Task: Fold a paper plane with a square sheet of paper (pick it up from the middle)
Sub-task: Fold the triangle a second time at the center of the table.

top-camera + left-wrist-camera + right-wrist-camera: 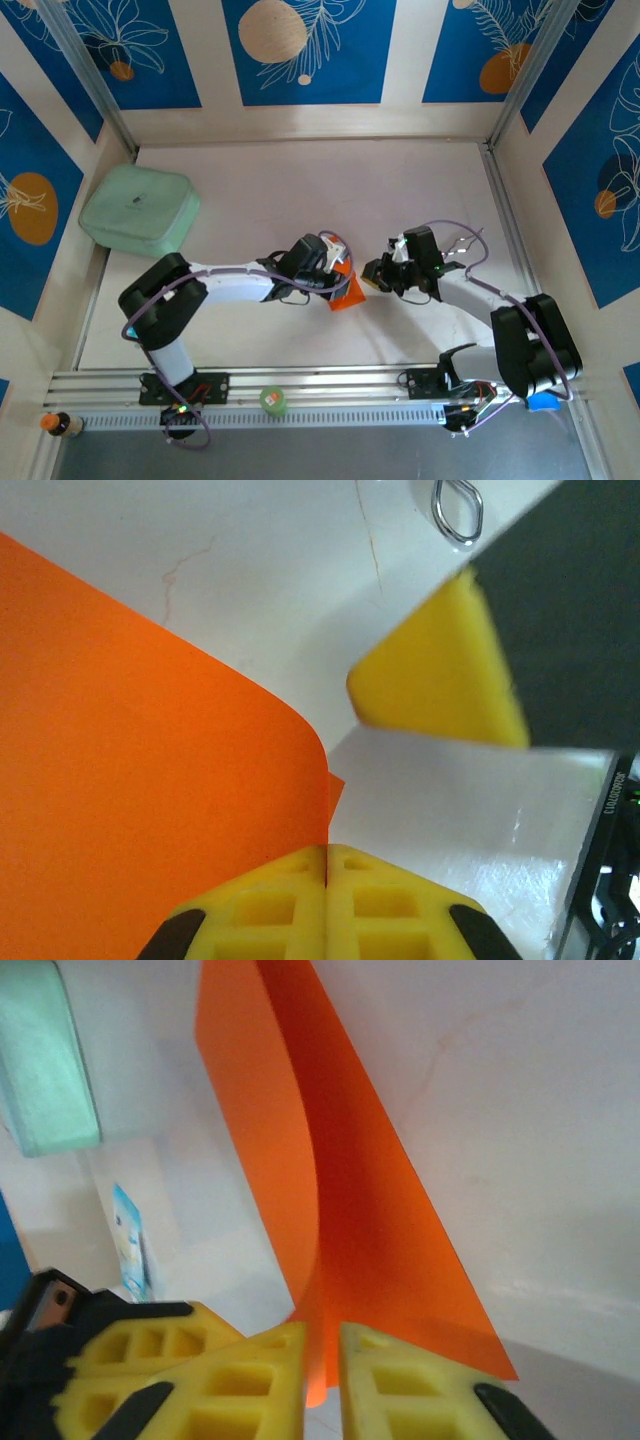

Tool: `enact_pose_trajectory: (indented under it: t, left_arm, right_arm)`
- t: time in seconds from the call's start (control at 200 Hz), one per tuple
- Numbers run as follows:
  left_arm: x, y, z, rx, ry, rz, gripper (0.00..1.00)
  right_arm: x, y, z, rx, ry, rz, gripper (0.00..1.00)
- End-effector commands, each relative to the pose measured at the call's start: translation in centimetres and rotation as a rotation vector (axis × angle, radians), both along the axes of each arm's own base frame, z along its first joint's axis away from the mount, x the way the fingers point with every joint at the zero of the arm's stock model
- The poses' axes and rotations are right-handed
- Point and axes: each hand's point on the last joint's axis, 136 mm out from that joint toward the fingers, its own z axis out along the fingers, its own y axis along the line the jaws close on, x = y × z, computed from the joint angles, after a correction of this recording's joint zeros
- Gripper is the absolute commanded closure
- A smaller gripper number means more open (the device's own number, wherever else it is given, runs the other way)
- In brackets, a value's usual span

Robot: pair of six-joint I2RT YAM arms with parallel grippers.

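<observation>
Square sheet of paper (347,292) front and centre: bright orange, mid-table, caught in the gap between the two arms. Quick look round the room first. There's a pale off-white tabletop (300,190) with faint hairline marks, walled on three sides by cream-framed blue panels carrying white leaf prints (305,45), with aluminium rails (96,90) in the corners. A pale green cushion pad (138,210) sits back-left, well apart from the action. A small green round object (273,401) rests on the near rail, and a little orange-capped bottle (60,424) is tucked into the near-left corner.

Now the paper. From above just an orange wedge shows, widening toward the near edge, the rest hidden under the left gripper (338,272). The right wrist view reads better: the sheet (360,1210) is bent lengthwise (a soft curve, no sharp crease I can make out), one flap standing up, long axis running straight away from the fingers. Which end counts as the nose, I cannot tell.

The left gripper's jaws are pressed flush together, with the paper (150,800) running edge-first into the seam — clamped on the sheet. Right gripper (322,1335) — a narrow slot between its fingers with the paper still beyond the fingertips. In the left wrist view its yellow fingertip (440,670) hangs just beside the sheet.
</observation>
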Motion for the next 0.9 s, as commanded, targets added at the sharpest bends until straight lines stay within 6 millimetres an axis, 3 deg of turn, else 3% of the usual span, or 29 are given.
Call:
enact_pose_trajectory:
  t: [0.0,0.165,0.43,0.635,0.895]
  left_arm:
    - [-0.3,-0.4,-0.1,-0.039,0.05,-0.009,1.0]
    - [-0.2,0.2,-0.5,-0.008,0.043,0.006,1.0]
    - [-0.3,0.6,-0.6,0.004,0.04,0.012,1.0]
    - [0.0,1.3,-1.1,0.022,0.042,0.028,1.0]
    - [0.3,2.1,-1.8,0.042,0.06,0.043,1.0]
  right_arm:
    - [-1.0,0.5,-0.5,0.006,0.026,0.017,0.9]
    - [-1.2,1.5,-1.1,0.006,0.038,0.043,0.96]
    - [-1.1,2.4,-2.4,0.016,0.064,0.053,0.98]
    - [-1.8,1.4,-4.6,-0.052,0.118,0.031,1.0]
    - [-2.6,0.8,-5.8,-0.088,0.175,0.025,1.0]
